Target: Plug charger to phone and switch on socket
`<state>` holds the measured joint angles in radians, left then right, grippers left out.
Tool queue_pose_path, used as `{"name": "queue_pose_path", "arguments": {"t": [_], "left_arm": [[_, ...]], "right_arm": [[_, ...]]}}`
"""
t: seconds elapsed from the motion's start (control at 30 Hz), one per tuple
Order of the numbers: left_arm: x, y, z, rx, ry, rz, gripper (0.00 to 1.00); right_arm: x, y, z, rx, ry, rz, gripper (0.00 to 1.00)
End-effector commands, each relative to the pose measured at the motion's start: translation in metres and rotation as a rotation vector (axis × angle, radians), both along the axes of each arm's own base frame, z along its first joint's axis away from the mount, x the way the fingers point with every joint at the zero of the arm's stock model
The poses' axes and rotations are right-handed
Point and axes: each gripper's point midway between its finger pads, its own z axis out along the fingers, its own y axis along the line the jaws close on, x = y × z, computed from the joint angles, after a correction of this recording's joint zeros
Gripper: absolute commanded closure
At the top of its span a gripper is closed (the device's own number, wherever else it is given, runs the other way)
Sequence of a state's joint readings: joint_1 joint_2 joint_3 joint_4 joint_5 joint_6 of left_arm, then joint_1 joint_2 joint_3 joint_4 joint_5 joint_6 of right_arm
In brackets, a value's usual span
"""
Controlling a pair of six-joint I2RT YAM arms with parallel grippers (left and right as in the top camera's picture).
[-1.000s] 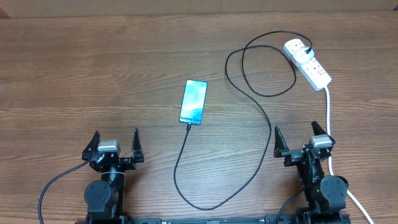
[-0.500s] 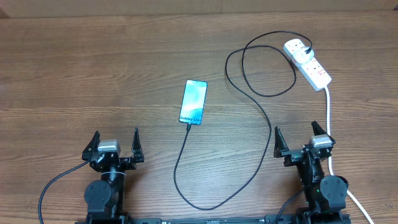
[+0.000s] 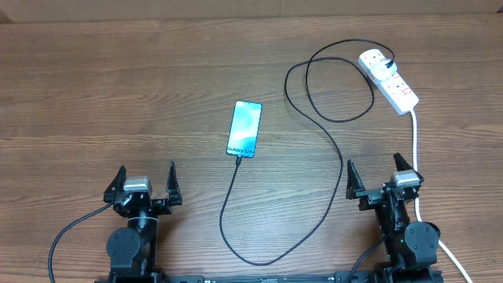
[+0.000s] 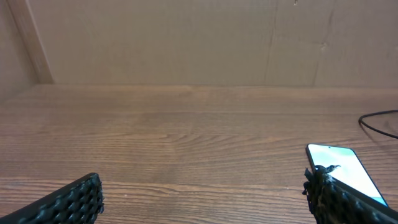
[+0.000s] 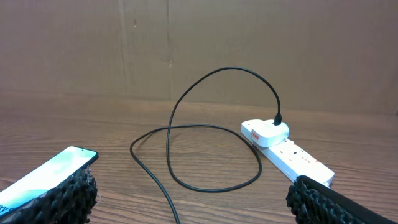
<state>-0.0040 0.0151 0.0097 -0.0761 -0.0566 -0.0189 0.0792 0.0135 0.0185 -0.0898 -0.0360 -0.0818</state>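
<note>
The phone (image 3: 244, 129) lies flat mid-table, its screen lit light blue; it also shows in the wrist views, phone (image 4: 345, 163) and phone (image 5: 55, 169). The charger's black cable (image 3: 318, 216) runs from the phone's near end, loops toward the table front, then curls back to a white plug (image 3: 376, 62) in the socket (image 3: 395, 85). The cable tip meets the phone's edge; whether it is seated is unclear. My left gripper (image 3: 146, 173) and right gripper (image 3: 375, 167) both stand open and empty near the front edge, well apart from all of these.
The socket's thick white cord (image 3: 414, 149) runs down the table just right of my right gripper. A brown cardboard wall (image 5: 199, 43) stands behind the table. The cable forms a wide loop (image 5: 214, 185) between the phone and the socket (image 5: 292, 158).
</note>
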Motion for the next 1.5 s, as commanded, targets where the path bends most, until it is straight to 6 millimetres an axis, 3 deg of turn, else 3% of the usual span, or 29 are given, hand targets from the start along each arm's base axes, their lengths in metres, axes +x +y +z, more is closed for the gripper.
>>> {"name": "queue_pose_path", "arguments": {"t": [0.0,1.47], "left_arm": [[-0.0003,0.0012,0.0006,0.004,-0.008,0.004,0.00],[-0.0003,0.0012,0.0006,0.004,-0.008,0.004,0.01]], "right_arm": [[0.0003,-0.0024,-0.0010,0.003,-0.006,-0.012,0.00],[0.0004,-0.0036,-0.0011,0.040,-0.001,-0.021,0.00]]}}
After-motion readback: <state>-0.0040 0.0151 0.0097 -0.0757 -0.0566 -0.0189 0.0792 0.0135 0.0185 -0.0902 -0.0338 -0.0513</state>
